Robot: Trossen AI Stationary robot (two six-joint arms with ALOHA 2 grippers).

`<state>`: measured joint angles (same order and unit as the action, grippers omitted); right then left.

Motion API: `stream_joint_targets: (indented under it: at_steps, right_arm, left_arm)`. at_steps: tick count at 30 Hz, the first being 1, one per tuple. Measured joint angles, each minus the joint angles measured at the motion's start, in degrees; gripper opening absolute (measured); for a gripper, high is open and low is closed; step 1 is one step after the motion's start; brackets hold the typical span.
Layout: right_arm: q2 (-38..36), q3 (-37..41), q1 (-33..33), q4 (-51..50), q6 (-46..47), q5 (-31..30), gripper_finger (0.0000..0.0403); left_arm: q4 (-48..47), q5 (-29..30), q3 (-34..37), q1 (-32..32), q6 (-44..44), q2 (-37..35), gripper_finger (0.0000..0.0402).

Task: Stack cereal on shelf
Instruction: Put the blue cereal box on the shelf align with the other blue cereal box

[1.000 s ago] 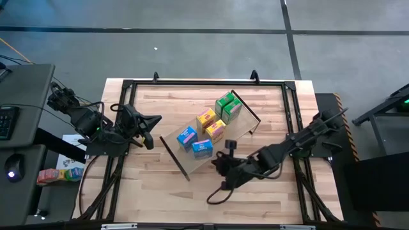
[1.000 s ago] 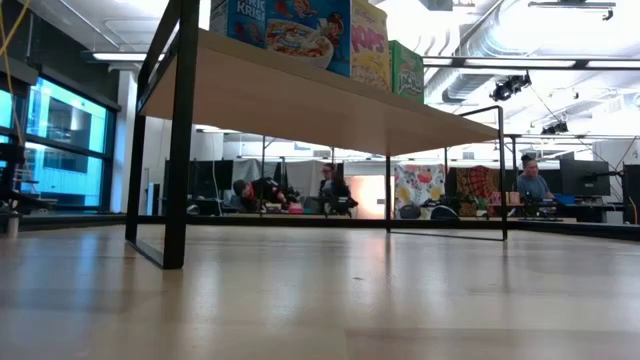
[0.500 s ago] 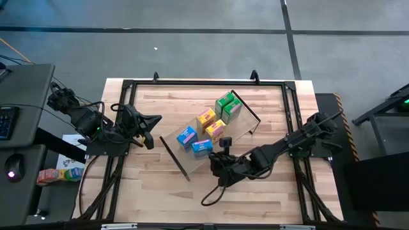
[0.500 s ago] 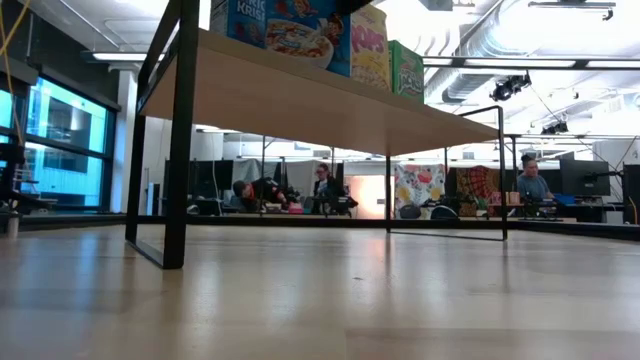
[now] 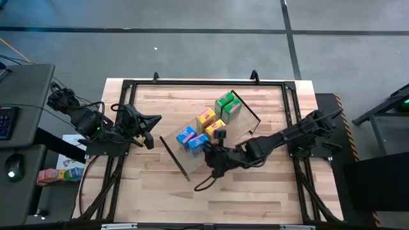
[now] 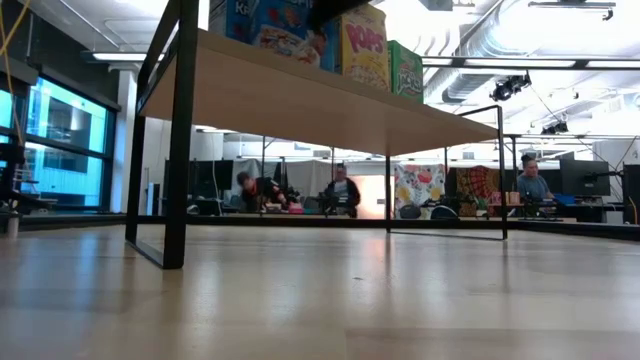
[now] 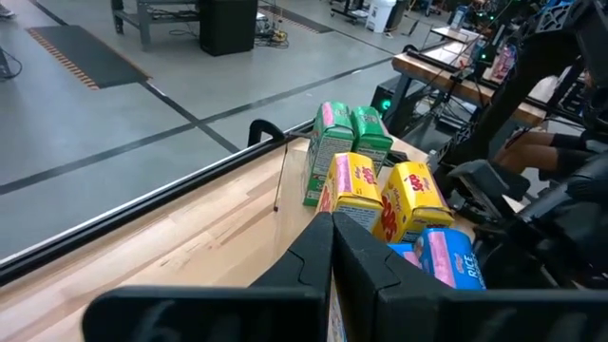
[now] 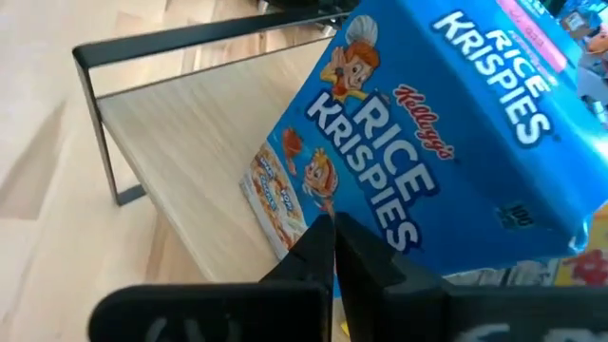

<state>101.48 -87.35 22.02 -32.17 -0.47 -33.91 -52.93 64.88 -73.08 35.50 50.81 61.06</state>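
Right gripper (image 5: 208, 155) moved onto blue cereal box (image 5: 197, 141), jaws closed, touching

My bench (image 5: 268, 191) is pale planked wood with a smooth, faintly sheened finish; in the low view it throws back soft light. The shelf (image 8: 199, 152) on it is a lighter wood board, matt and fine-grained, with thin end frames of flat black metal. The cereal (image 8: 446, 142) boxes are printed cardboard, slightly glossy, the blue one catching a dull shine along its folded edge. My right claw (image 8: 331, 249) and my left claw (image 7: 332, 256) both look like matt black plastic, smooth with rounded edges. The frame around my bench is black metal tubing.
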Motion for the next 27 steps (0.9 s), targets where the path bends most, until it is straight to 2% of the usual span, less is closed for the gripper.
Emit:
stream_joint_targets:
  at_steps: [5, 19, 27]
  right_arm:
    - [0.0, 0.0, -0.7, 1.6, 0.0, 2.8, 0.0000]
    - [0.0, 0.0, -1.7, 5.2, -2.9, 3.1, 0.0000]
    - [0.0, 0.1, -2.5, 7.0, -3.0, 5.5, 0.0000]
  left_arm:
    - [-0.5, 0.0, 0.0, 0.0, 0.0, 0.0, 0.0000]
    - [-1.3, 0.0, 0.0, -1.4, 0.0, 0.0, 0.0000]
    - [-1.3, -0.2, 0.0, -1.4, 0.0, 0.0, 0.0000]
